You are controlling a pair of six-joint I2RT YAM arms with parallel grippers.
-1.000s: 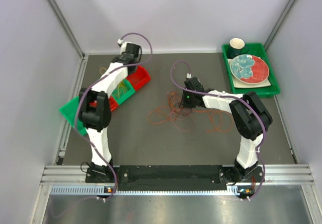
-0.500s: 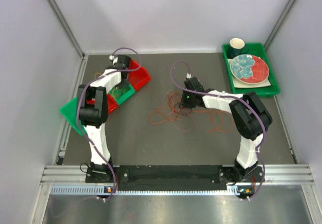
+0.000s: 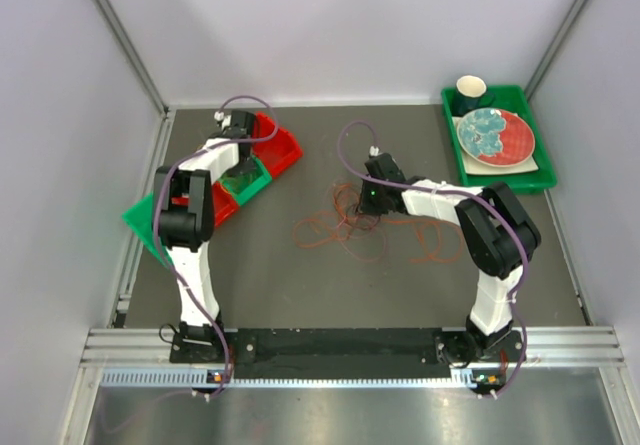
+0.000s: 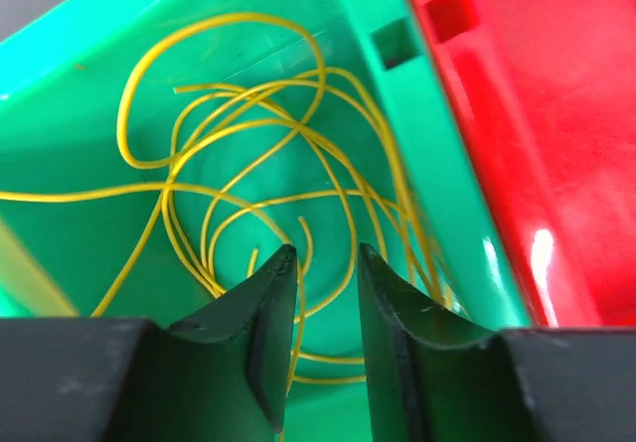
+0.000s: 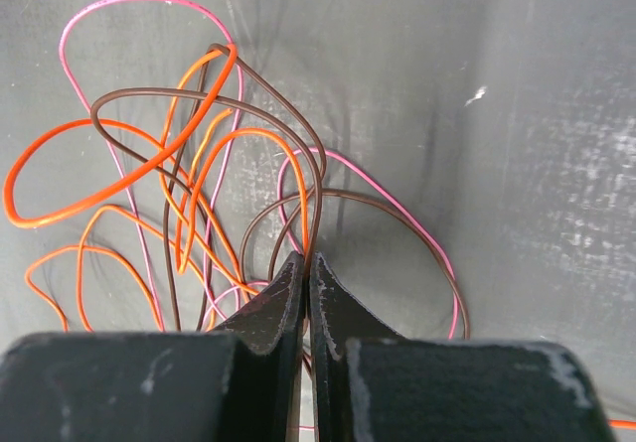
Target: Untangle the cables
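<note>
A tangle of orange, dark brown and pink cables [image 3: 345, 227] lies on the dark table mid-view, with more orange loops [image 3: 432, 243] to its right. My right gripper [image 5: 306, 259] is low over the tangle [image 5: 199, 164], shut on a dark brown cable [image 5: 316, 179] where an orange strand runs alongside. It also shows in the top view [image 3: 366, 205]. Yellow cables [image 4: 248, 164] lie coiled in a green bin [image 4: 70, 104]. My left gripper [image 4: 324, 253] is open just above them, with one yellow strand running between the jaws.
A red bin [image 3: 283, 151] adjoins the green bin [image 3: 250, 187] at the back left, and a green piece [image 3: 140, 221] lies by the left wall. A green tray [image 3: 546, 176] at the back right holds a plate [image 3: 495, 135] and a dark cup [image 3: 471, 92].
My left arm has moved a little toward the front and come down over the green bin with the yellow cables. My right arm and the tangle have hardly moved.
</note>
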